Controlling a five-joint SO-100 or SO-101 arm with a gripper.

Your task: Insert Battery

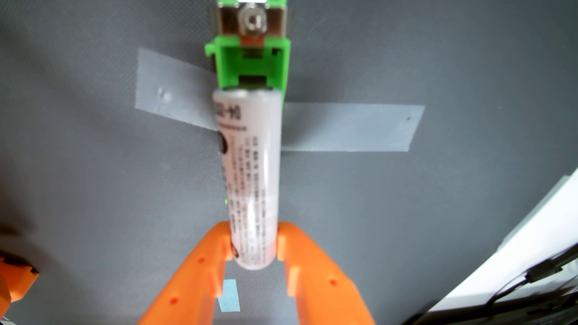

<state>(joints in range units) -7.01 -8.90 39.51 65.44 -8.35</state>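
Wrist view shows you the orange tool [254, 242] at the bottom edge, its two fingers [200, 275] clamped on the near end of a white battery [248, 175] with blurred print. A small blue tape patch [229, 295] lies on the grey worktop [93, 187] between them. Further out, the battery's far end reaches the mouth of the green holder [250, 67], taped down by pale strips [350, 126].

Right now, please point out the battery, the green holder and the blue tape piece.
battery [250, 175]: wrist view, middle of its white body.
green holder [250, 67]: wrist view, inner floor.
blue tape piece [229, 295]: wrist view, its centre.
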